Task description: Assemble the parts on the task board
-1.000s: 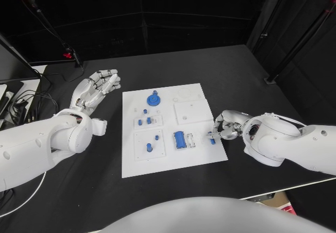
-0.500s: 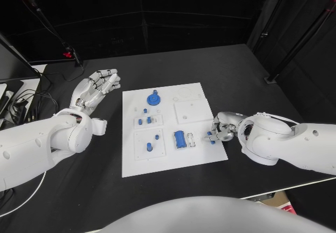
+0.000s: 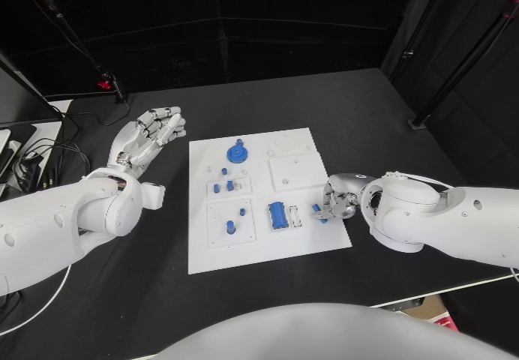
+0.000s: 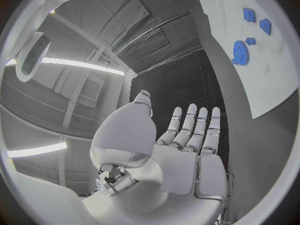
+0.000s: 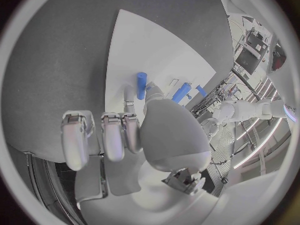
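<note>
1. right hand (image 3: 337,202) sits at the right edge of the task board (image 3: 211,259), fingers curled in; it pinches a small blue peg (image 3: 321,213) between thumb and a finger; right wrist view shows the peg (image 5: 141,84) sticking out past the fingertips over the white plate (image 5: 156,35)
2. left hand (image 3: 146,139) hovers off the board's left edge, palm flat, fingers straight and apart, holding nothing; left wrist view agrees (image 4: 181,150)
3. step in hand, my guess: bring the peg to a socket on the board; do it well by keeping the peg level, lining it over the hole before lowering, pressing straight down, no sideways shove; which socket is meant I cannot tell
4. risk: pinch is around the peg's middle, but it may still tilt or slip; the nearby blue cylinder (image 3: 277,215) with its pale slot lies just beside, easy to knock
5. materials: board is a flat matte white plate with shallow square recessed tiles; parts are smooth hard blue plastic; blue gear (image 3: 237,154) round, toothed, near the far edge; small blue pegs (image 3: 224,185) stubby, standing in the left tiles
6. table (image 3: 130,300) black, matte; right hand silver metal, left hand white with grey joints, arms glossy white shell
</note>
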`<move>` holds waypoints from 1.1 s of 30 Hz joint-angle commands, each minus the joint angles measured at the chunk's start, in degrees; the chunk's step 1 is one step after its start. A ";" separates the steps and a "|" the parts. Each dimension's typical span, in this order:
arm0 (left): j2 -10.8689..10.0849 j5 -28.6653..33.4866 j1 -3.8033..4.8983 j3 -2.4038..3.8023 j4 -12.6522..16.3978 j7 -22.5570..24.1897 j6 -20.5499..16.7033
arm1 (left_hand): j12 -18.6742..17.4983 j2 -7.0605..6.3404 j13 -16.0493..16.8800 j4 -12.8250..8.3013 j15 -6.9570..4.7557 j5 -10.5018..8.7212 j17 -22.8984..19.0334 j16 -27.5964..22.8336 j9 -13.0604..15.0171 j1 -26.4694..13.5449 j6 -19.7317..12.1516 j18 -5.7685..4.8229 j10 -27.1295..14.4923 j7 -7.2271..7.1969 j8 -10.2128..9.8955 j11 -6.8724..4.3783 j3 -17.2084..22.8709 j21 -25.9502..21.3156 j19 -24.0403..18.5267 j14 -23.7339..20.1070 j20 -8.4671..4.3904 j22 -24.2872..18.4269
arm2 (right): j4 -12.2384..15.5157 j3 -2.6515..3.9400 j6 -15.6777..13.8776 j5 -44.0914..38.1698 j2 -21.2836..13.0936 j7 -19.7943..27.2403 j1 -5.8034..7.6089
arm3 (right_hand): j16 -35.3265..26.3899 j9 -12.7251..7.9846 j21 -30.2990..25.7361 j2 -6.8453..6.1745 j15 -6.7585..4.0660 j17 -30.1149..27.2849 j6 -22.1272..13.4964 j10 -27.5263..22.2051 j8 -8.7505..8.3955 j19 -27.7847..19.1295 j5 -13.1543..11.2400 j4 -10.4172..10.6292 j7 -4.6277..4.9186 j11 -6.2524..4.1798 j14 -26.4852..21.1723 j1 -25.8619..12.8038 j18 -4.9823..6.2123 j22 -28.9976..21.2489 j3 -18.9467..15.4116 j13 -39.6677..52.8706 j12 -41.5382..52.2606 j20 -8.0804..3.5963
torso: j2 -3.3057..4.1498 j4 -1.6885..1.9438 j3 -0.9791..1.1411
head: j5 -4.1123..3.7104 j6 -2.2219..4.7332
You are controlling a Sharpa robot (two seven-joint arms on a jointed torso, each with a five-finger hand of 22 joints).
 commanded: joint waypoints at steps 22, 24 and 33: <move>0.06 -0.04 0.06 0.06 0.05 1.45 0.59 | 0.40 0.71 -0.08 -0.01 -0.02 0.22 -0.06 0.20 -0.09 -0.06 -0.45 -0.36 -0.54 9.10 0.38 0.02 -0.34 0.15 -0.14 -0.55 0.02 0.00 | -0.56 -0.44 1.44 0.91 0.74 -1.40 -0.45 | 0.14 -11.45 0.19 1.21 -0.33 15.06 5.78 5.96 -11.42 5.95 -12.46 -1.66 -0.94 -1.40 5.85 13.97 -0.42 15.10 14.71 15.08 0.14 -0.38 | -0.01 0.00 -0.03 | 0.03 0.02; 0.05 -0.04 0.06 0.06 0.05 1.44 0.62 | 0.42 0.74 -0.08 -0.01 -0.02 0.24 -0.08 0.22 -0.11 -0.05 -0.46 -0.36 -0.55 9.10 0.40 0.02 -0.37 0.14 -0.16 -0.56 0.02 -0.03 | -0.46 -0.44 -0.42 1.15 0.51 -0.33 -0.45 | 0.14 -12.33 0.19 0.45 -0.48 15.06 7.91 5.96 -12.72 5.95 -12.45 -2.12 -1.16 -1.44 5.85 14.21 -0.42 15.10 17.74 15.08 0.14 -0.52 | -0.03 0.02 -0.02 | 0.08 0.09; -0.16 -0.04 -0.01 0.06 0.04 1.41 0.60 | 0.44 0.76 -0.08 -0.01 -0.01 0.26 -0.10 0.24 -0.12 -0.04 -0.47 -0.36 -0.56 9.10 0.42 0.02 -0.40 0.14 -0.19 -0.56 0.02 -0.07 | 0.60 -0.43 -7.34 5.42 -0.61 4.65 -0.45 | 0.14 -13.93 0.19 -1.64 -0.56 15.06 12.63 5.96 -15.70 5.95 -12.11 -4.47 -1.33 -1.43 5.85 13.34 -0.42 15.10 22.92 15.08 0.14 -0.59 | -0.06 -0.10 0.02 | 0.26 0.18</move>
